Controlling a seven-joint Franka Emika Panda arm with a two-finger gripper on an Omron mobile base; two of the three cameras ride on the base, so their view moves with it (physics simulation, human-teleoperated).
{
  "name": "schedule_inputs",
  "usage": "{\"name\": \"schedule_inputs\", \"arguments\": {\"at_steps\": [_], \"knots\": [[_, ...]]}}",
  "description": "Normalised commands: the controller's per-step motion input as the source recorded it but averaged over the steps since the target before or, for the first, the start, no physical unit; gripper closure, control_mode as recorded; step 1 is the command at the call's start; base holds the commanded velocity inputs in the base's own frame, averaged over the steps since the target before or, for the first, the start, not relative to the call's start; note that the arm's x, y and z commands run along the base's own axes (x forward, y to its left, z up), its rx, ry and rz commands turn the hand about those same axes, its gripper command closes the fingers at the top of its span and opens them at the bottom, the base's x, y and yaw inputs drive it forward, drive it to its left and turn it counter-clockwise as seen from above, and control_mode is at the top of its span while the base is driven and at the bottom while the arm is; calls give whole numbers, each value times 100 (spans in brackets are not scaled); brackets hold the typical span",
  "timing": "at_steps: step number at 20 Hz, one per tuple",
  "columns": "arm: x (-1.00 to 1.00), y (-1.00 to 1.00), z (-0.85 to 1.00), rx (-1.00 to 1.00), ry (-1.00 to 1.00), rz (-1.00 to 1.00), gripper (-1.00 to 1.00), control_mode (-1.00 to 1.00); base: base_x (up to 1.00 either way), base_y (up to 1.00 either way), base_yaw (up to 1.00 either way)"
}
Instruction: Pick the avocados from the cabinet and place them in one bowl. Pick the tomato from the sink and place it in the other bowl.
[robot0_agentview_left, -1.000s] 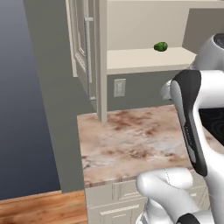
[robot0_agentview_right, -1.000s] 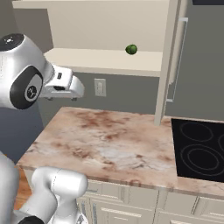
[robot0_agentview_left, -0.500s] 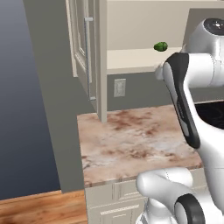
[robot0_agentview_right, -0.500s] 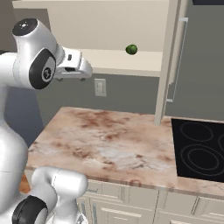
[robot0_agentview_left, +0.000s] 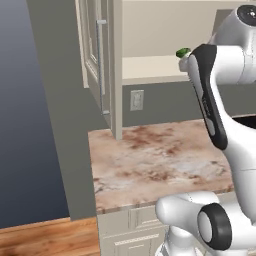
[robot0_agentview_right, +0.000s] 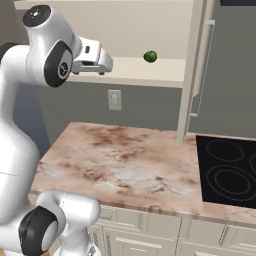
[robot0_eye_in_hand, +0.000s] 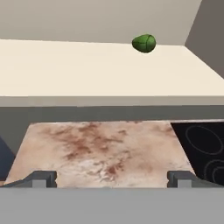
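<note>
One avocado (robot0_eye_in_hand: 144, 43), dark green and glossy, lies at the back right of the cabinet's cream shelf (robot0_eye_in_hand: 87, 70). It also shows as the avocado (robot0_agentview_right: 150, 56) in the right base view and as the avocado (robot0_agentview_left: 182, 51) peeking from behind the arm. The cabinet door (robot0_agentview_left: 95, 50) stands swung open. My gripper (robot0_eye_in_hand: 112, 179) is open and empty, its fingertips (robot0_eye_in_hand: 43, 178) spread wide. It hovers at shelf height in front of the shelf edge, left of the avocado and well short of it, seen as the gripper (robot0_agentview_right: 104, 64). The bowls, tomato and sink are out of view.
Below the shelf lies a brown marbled counter (robot0_agentview_right: 120, 160) with a wall outlet (robot0_agentview_right: 114, 99) behind it. A black cooktop (robot0_agentview_right: 227, 170) sits to the right. The open door with its bar handle (robot0_agentview_right: 200, 70) flanks the shelf's right side. Cream drawers (robot0_agentview_right: 145, 235) run under the counter.
The arm has lifted the gripper from below the shelf up to shelf level and a little toward the avocado. The jaws stayed open; the avocado has not moved.
</note>
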Motion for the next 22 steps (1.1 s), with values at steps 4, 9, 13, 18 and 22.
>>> {"name": "schedule_inputs", "arguments": {"at_steps": [4, 9, 13, 18, 22], "knots": [[53, 0, 1, 3, -31, -11, -100, -100, 0, 0, 0], [20, 0, 0, 8, -36, -4, -100, -100, 0, 0, 0], [8, -5, 26, 4, -13, 0, -100, -100, 0, 0, 0], [2, -11, 35, -1, 12, 0, -100, -100, 0, 0, 0], [1, -4, 14, -4, 29, 2, -100, -100, 0, 0, 0]]}}
